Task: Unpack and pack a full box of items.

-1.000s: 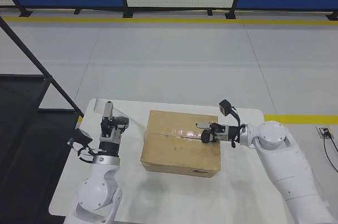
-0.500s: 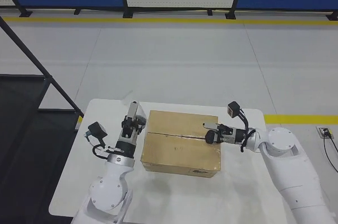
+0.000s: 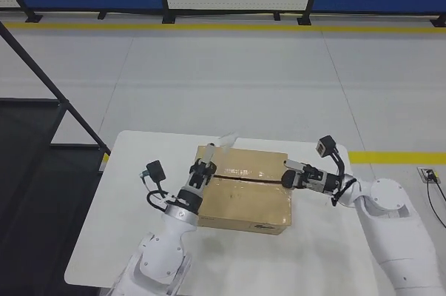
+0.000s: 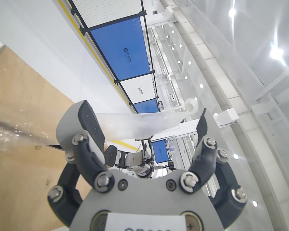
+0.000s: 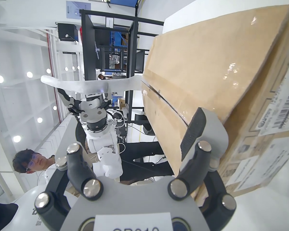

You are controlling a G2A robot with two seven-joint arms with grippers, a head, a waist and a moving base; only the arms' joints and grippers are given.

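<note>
White table (image 3: 112, 222): bare top on my left. The cardboard box (image 3: 241, 200) sits at its middle, long side running from 9 to 3 o'clock.
Left gripper (image 3: 203, 172): I see it at the box's 9 o'clock end, right over the seam (image 3: 245, 176). Its fingers (image 4: 89, 121) are spread wide and clamp nothing. The tape strip crosses the gap between their tips, and I cannot tell whether it touches a pad.
Tape strip (image 4: 134, 126): clear plastic. One end is stuck down along the seam, while the free end stands off the box and curls toward 1 o'clock from the left gripper.
Cardboard box: brown, with its flaps closed and flat. The seam is a dark line along the middle of the lid. Printed labels (image 5: 277, 111) cover its 3 o'clock end wall.
Right gripper (image 3: 288, 177): I find it at the box's 3 o'clock end, level with the seam. It is spread wide with nothing in it. One finger (image 5: 202, 131) lies against the box's top edge just beside the seam. I cannot make out the other finger's tip.
</note>
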